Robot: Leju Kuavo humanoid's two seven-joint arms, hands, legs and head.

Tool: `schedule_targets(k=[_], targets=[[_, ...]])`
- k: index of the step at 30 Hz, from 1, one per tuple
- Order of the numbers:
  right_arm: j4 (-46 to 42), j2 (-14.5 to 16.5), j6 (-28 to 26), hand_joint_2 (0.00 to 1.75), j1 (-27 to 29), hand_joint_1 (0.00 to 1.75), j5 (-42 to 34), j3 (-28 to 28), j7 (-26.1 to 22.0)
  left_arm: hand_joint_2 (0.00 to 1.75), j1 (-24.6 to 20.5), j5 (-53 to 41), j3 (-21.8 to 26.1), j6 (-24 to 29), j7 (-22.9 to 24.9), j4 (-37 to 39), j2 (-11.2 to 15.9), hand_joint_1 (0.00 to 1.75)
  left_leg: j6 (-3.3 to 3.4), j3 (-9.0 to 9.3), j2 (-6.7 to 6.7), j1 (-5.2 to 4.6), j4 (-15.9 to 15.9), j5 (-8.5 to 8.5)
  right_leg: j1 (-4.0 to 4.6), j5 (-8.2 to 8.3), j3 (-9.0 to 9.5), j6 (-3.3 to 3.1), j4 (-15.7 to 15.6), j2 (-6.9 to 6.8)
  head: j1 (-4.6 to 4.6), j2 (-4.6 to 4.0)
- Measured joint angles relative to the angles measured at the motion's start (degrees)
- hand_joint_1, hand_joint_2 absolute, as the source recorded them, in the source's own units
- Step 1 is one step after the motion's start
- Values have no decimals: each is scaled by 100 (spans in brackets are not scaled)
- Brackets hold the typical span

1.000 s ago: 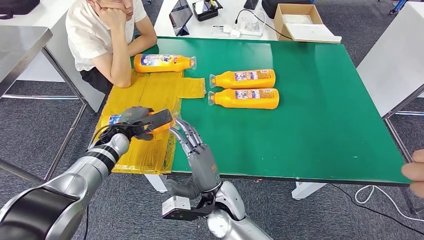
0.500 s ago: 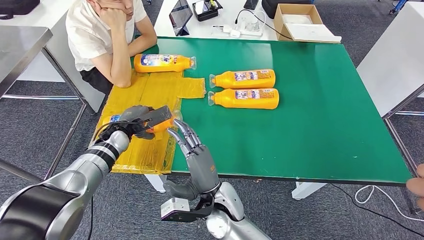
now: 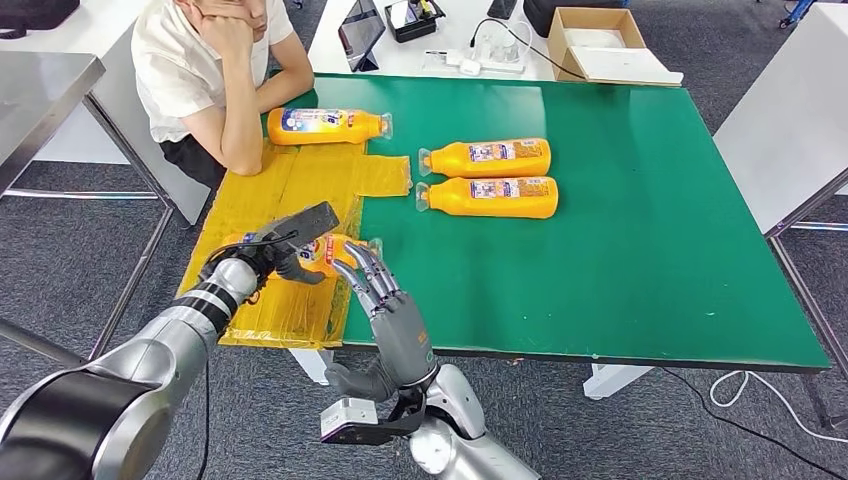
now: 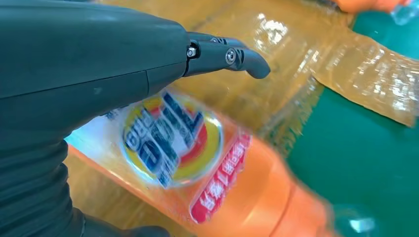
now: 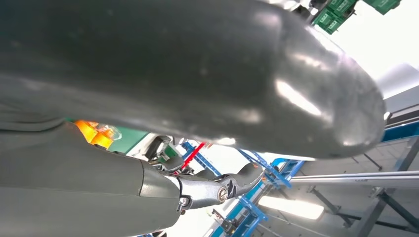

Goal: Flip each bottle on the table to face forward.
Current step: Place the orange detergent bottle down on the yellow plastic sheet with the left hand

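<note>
Four orange bottles; my left hand [image 3: 283, 252] is open over one bottle [image 3: 335, 252], label up; my right hand [image 3: 385, 305] holds nothing, fingers spread.

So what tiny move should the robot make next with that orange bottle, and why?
Probably leave it lying and draw the open hand away. The left robot hand is open over the orange bottle on the yellow sheet, and the left wrist view shows its round logo label already facing up. The right robot hand waits open beside it.
</note>
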Motion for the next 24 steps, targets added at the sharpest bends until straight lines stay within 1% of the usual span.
schedule_targets(k=[3, 11, 14, 16, 18, 20, 24], targets=[[98, 16, -55, 0, -24, 0, -61, 4, -38, 175, 49, 119, 95, -18, -119, 6, -20, 0, 0, 0, 0, 0, 0, 0, 0, 0, 0, 0, 0, 0, -1, 0], [151, -45, -149, 0, -6, 0, -151, -26, -40, 175, 397, 694, 333, 523, -655, -124, -210, 0, 0, 1, 2, -2, 0, 0, -2, 0, 0, 0, -2, 1, 1, 0], [133, -103, -152, 0, 49, 0, -62, -90, -39, 175, 637, 1111, 429, 785, -1048, -316, -268, 0, 0, 1, 2, -2, 0, -1, -1, 0, -1, 0, -3, 1, 1, 0], [60, -146, -152, 0, 129, 0, -12, -131, -85, 175, 874, 1774, 568, 744, -1389, -573, -331, 0, -1, 1, 2, -2, 0, -2, -1, 0, -1, 0, -3, 1, 0, 0], [-63, -189, -152, 87, 227, 0, -43, -150, -142, 175, 1151, 2596, 719, 525, -1553, -931, -398, 0, -2, 0, 5, -2, 0, -4, -1, -1, -2, 0, -3, 1, 0, 0], [-218, -238, -141, 175, 329, 0, -193, -151, -225, 175, 1445, 3298, 798, 362, -1547, -1352, -441, 0, -2, 0, 8, -2, 0, -6, -1, -2, -4, -1, -3, 2, 1, 0], [-645, -357, -89, 175, 566, 0, -654, -151, -433, 175, 2049, 4195, 776, 243, -1509, -2279, -456, 0, -2, -1, 9, -1, 0, -7, -1, -3, -6, -2, -4, 2, 0, -1]])
